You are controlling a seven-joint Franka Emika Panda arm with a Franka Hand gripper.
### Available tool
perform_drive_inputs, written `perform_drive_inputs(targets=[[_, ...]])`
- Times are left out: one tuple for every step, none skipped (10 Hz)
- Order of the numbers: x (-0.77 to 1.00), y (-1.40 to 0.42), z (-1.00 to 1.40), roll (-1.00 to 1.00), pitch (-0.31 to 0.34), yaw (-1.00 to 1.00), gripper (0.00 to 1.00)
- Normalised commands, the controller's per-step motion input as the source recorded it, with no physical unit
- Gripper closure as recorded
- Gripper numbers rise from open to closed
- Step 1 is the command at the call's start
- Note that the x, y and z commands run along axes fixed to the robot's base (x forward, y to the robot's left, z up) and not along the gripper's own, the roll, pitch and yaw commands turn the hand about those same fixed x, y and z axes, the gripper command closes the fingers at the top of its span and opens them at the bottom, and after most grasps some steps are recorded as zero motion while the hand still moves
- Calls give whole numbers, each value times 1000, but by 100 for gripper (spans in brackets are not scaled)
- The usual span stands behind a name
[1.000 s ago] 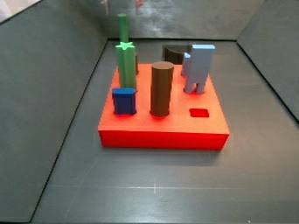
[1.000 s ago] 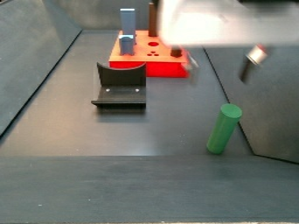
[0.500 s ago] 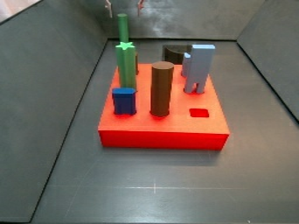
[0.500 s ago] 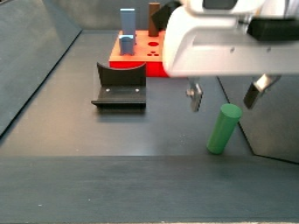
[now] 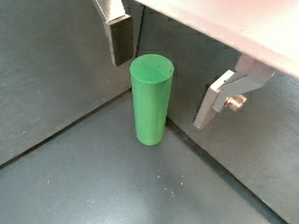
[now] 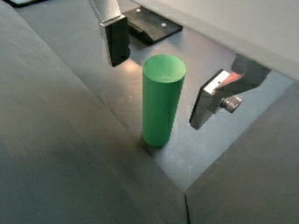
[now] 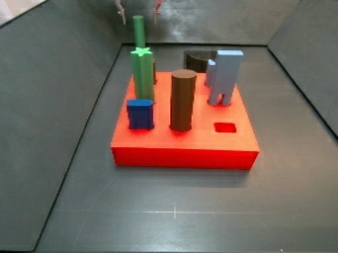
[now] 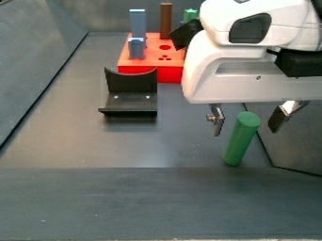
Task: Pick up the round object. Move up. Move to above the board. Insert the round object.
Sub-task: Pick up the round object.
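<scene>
Both wrist views show the round object (image 5: 151, 100) upright on the dark surface (image 5: 93, 184), between the wide-spread fingers (image 5: 117, 37) of the gripper (image 5: 166, 73), untouched. Side view: gripper (image 8: 250, 117) low over the rod (image 8: 239, 138); board (image 8: 157, 58) well apart, fixture (image 8: 130, 91) between.

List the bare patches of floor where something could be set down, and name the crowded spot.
Free: the dark floor in front of the board, and the strip between the fixture and the round object. Crowded: the board's top, packed with pegs, and around the round object, where the open gripper straddles it.
</scene>
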Motion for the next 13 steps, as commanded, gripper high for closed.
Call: perform_drive_inputs(targets=[[0, -31, -351, -81, -134, 23, 0], [0, -23, 0, 0, -17, 0, 0], [0, 0, 0, 0, 0, 0, 0], [0, 0, 0, 0, 0, 0, 100], [0, 0, 0, 0, 0, 0, 100], [0, 0, 0, 0, 0, 0, 100], [0, 0, 0, 0, 0, 0, 100], [0, 0, 0, 0, 0, 0, 100], [0, 0, 0, 0, 0, 0, 100], [0, 0, 0, 0, 0, 0, 100], [0, 0, 0, 0, 0, 0, 100], [0, 0, 0, 0, 0, 0, 100], [0, 0, 0, 0, 0, 0, 100]])
